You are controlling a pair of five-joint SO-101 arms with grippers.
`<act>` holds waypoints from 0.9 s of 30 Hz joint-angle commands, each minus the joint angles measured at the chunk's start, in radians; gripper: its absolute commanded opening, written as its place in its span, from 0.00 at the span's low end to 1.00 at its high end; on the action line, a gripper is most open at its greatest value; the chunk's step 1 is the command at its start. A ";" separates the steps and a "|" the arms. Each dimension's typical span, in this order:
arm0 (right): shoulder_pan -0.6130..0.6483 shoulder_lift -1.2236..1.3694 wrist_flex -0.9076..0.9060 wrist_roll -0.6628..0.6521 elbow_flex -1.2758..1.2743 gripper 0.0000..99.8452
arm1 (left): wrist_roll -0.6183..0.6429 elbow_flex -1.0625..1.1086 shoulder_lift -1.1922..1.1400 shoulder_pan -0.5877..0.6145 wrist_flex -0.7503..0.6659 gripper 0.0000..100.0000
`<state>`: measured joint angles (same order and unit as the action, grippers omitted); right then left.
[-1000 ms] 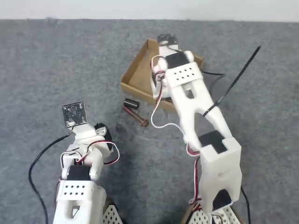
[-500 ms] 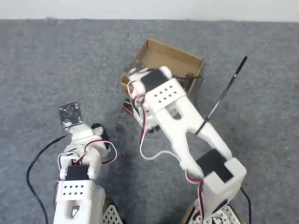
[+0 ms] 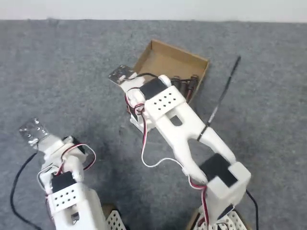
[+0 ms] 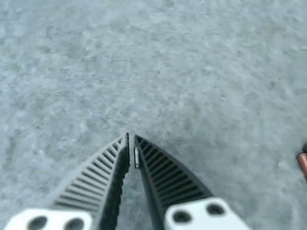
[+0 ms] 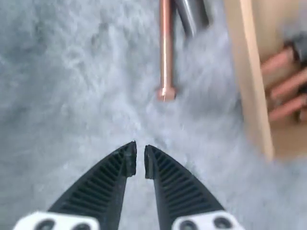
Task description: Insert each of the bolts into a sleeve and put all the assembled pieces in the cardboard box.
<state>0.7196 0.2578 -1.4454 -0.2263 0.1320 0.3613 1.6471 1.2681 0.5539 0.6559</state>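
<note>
A loose copper bolt (image 5: pixel 165 48) lies on the grey carpet, its head toward my right gripper (image 5: pixel 140 154). The gripper hovers just short of that head, shut and holding nothing. A dark sleeve (image 5: pixel 192 13) lies beside the bolt's shank. The cardboard box (image 5: pixel 248 72) is alongside, and several assembled pieces (image 5: pixel 287 86) rest in it. In the high view the right arm (image 3: pixel 163 100) covers the bolt and sleeve in front of the box (image 3: pixel 180 51), where the assembled pieces (image 3: pixel 184 84) lie. My left gripper (image 4: pixel 131 143) is shut over bare carpet, and a copper tip (image 4: pixel 303 165) shows at the frame's edge.
Grey carpet (image 3: pixel 72 62) covers the whole table. The left arm (image 3: pixel 67 191) stands at the near left, well away from the box. A black cable tie (image 3: pixel 223 93) sticks up from the right arm. A pale wall runs along the far edge.
The right arm has swung from over the box down to the loose bolt and sleeve in front of it. The left arm has pulled away to the left.
</note>
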 commanded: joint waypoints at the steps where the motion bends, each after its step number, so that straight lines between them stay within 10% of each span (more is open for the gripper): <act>1: -0.018 0.038 0.090 -0.140 0.023 0.01 | 0.012 -0.031 0.017 0.008 0.005 0.01; 27: -0.028 0.340 0.114 -0.367 0.450 0.08 | -0.035 -0.031 0.017 -0.051 0.005 0.01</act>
<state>0.7181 0.6122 -1.3472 -0.5470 0.5263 0.3368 1.6471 1.2681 0.5324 0.6590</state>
